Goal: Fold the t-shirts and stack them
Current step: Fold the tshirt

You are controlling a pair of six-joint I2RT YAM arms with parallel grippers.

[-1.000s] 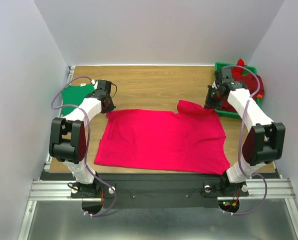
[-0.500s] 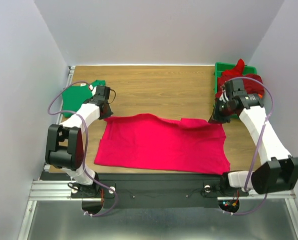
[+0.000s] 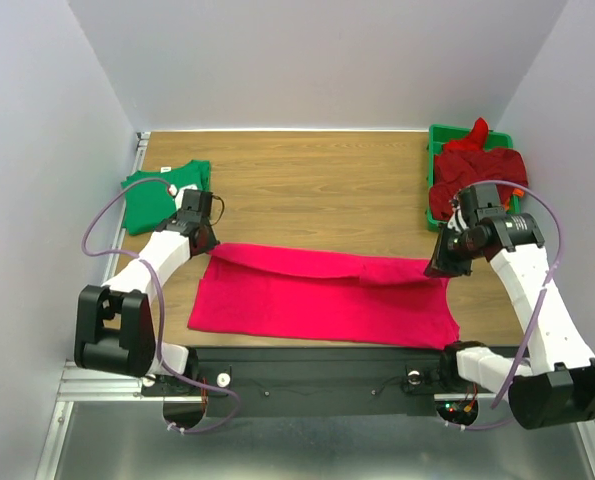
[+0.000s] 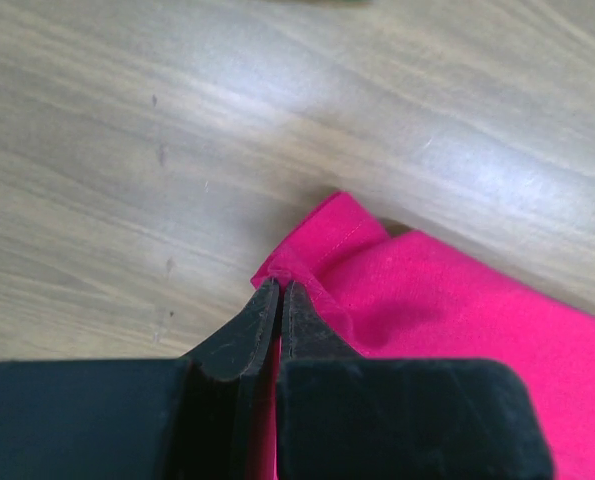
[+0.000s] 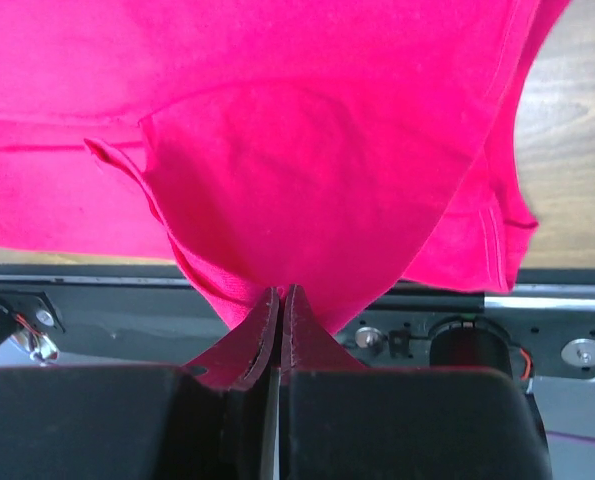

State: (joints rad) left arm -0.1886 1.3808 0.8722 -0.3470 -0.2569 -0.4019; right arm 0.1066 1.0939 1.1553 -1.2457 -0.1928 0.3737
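Currently we find the first fold in hand: the far edge of the pink-red t-shirt is being carried toward the near edge of the worktop. The shirt lies across the near middle of the worktop, between the two arms, and its far strip appears doubled over onto the rest.

The left gripper has its jaws pressed together on a pinch of hem at the shirt's far-left corner, low over the wood. The right gripper has its jaws likewise closed on a bunch of cloth at the right side, which is drawn up into a tent.

A green t-shirt lies at the far left, apart from the pink one. Dark red t-shirts sit heaped in the green tray at the far right.

In our judgement, the next move calls for both held corners to be laid down about where they are, well short of the near hem, and let go. The bunched right side risks a crooked edge.

Against the picture of a second ago, the shirt then lay open and reached further across the worktop. The left jaws stood by the green t-shirt and the right jaws beside the tray. Both have since come nearer, the pink shirt now shows as a narrower band, and more of the green one is exposed.
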